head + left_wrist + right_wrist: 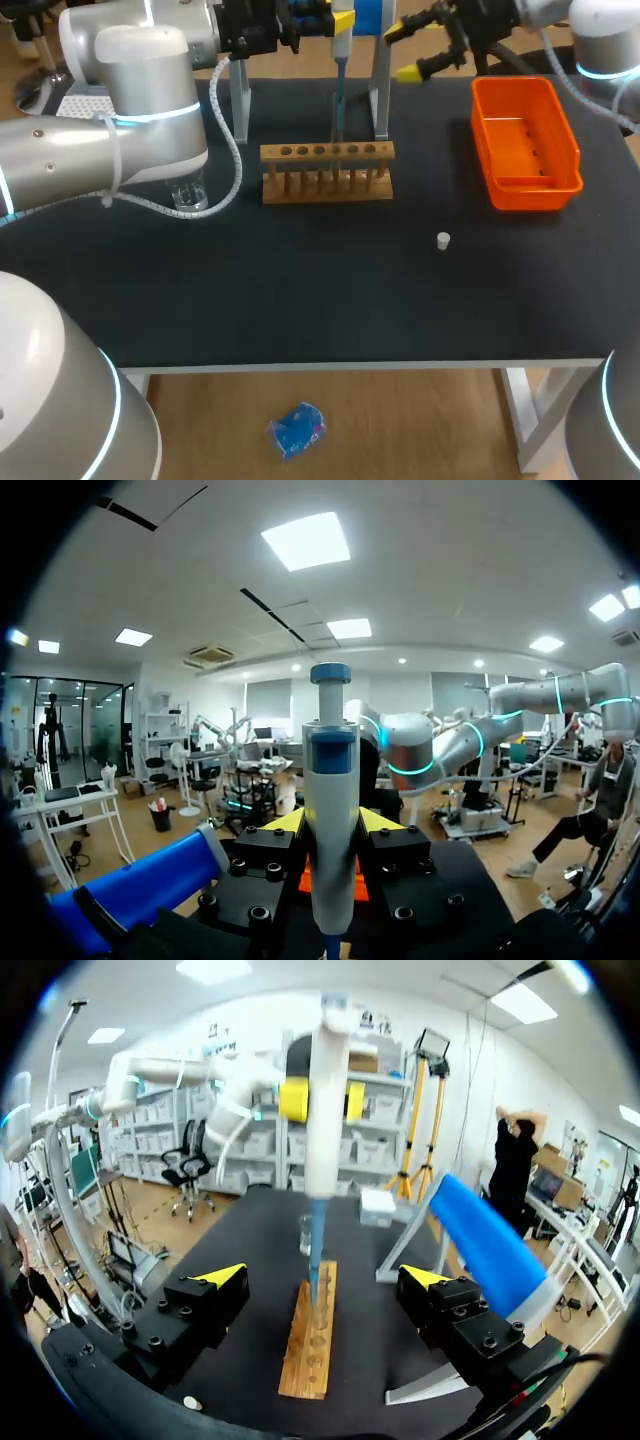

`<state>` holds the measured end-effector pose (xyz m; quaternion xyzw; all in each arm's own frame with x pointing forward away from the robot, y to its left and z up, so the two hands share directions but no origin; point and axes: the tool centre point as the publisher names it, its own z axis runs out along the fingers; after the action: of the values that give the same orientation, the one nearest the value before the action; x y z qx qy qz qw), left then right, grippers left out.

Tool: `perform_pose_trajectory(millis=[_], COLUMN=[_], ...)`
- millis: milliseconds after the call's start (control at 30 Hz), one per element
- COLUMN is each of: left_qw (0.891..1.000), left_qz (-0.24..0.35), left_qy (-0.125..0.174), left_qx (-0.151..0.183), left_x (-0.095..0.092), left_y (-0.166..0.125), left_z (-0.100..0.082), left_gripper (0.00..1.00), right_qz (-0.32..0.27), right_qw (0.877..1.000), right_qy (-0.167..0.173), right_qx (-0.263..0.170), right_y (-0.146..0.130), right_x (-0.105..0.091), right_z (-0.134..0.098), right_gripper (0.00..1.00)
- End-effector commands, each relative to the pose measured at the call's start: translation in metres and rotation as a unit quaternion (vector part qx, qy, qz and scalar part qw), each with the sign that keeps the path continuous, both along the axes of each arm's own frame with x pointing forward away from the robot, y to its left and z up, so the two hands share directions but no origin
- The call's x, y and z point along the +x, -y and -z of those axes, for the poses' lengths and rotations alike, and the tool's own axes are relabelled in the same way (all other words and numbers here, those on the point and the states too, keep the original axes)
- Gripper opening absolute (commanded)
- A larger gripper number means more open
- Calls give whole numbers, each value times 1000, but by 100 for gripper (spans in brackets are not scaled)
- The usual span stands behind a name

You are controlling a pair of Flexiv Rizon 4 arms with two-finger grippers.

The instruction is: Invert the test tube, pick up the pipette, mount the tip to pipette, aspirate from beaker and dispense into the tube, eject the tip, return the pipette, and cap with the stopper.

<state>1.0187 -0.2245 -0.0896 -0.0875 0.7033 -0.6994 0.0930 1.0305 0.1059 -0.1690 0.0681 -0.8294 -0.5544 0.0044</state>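
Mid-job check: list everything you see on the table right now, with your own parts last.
pipette: 1, white with blue, upright, tip down over the rack
test tube rack: 1, wooden, middle rear of the table
beaker: 1, clear, left of the rack
stopper: 1, white, on bare table right of and nearer than the rack
bin: 1, orange, right of the rack
pipette stand: 1, grey with blue top, behind the rack
table: 1, black top
test tube: cannot make one out
left end effector: 1, yellow tips, shut on the pipette
right end effector: 1, yellow tips, open, beside the stand
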Motion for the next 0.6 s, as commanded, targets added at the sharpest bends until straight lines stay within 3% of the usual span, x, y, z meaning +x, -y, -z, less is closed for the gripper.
perform_pose_trajectory(millis=[33,233,600], left_qw=[1000,1000,1000], left_qz=[-2,-2,-2], left_qy=[1,1,1], left_qx=[-1,-1,-1], left_x=[-1,-1,-1], left_y=[1,1,1], left_z=[0,0,0], left_gripper=[0,0,0], right_qz=[12,10,-18], right_qw=[1000,997,992], right_qy=[11,22,-11], right_qx=[25,70,122], right_y=[16,16,13], right_x=[-11,-12,-8], right_z=[-25,-64,-126], right_gripper=[100,100,100])
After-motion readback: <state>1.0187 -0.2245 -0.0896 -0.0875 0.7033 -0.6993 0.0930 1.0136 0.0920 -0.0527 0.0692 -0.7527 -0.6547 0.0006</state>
